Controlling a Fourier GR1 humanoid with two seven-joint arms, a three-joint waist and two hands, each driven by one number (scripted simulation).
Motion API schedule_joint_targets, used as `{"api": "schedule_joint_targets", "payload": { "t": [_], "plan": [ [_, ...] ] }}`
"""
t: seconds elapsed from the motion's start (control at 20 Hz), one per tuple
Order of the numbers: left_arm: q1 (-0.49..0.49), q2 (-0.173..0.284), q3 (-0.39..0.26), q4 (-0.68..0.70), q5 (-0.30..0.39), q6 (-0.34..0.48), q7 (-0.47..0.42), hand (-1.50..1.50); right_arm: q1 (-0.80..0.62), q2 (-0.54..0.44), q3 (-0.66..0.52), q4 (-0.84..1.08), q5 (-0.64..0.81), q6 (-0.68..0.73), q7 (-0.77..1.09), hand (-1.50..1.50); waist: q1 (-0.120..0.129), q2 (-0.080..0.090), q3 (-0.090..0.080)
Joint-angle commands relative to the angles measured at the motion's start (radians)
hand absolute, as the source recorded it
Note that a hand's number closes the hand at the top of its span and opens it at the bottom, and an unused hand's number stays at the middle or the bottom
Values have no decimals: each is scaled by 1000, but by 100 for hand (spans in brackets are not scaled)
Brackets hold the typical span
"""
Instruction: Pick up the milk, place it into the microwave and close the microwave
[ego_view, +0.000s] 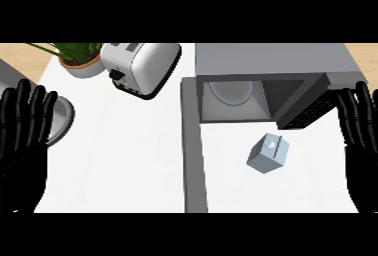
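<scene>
A small pale blue-grey milk carton (269, 153) stands on the white counter just in front of the microwave (273, 62). The microwave's cavity faces me with a round glass plate (235, 91) inside, and its door (304, 106) hangs open at the left. My right hand (359, 125) is open at the right edge, fingers straight up, to the right of the carton and apart from it. At the left edge my left hand (26, 130) rests open, fingers up, far from the carton.
A silver toaster (140, 66) lies at the back centre-left, with a potted plant (80, 59) to its left. A grey round plate (63, 117) shows partly behind my left hand. The microwave's open grey door (194, 165) runs down the counter's middle.
</scene>
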Motion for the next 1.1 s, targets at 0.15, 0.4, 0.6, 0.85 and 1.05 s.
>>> {"api": "schedule_joint_targets", "payload": {
  "t": [0.15,0.4,0.6,0.85,1.05],
  "plan": [
    [-61,35,4,44,31,-60,48,-150,-120,54,101,15,164,-88,103,-150,23,0,-9],
    [-8,45,89,48,158,-83,115,-150,-194,94,85,58,40,-121,229,-150,28,0,-9],
    [46,68,145,17,205,-117,111,-150,-172,83,34,55,26,-112,229,-150,25,0,-9],
    [191,29,89,-130,177,-137,125,-150,-157,83,26,123,21,-111,172,-150,27,-1,-9],
    [194,18,106,-63,163,-156,46,-150,-62,73,40,120,50,-99,144,-150,23,0,-9]
  ]
}}
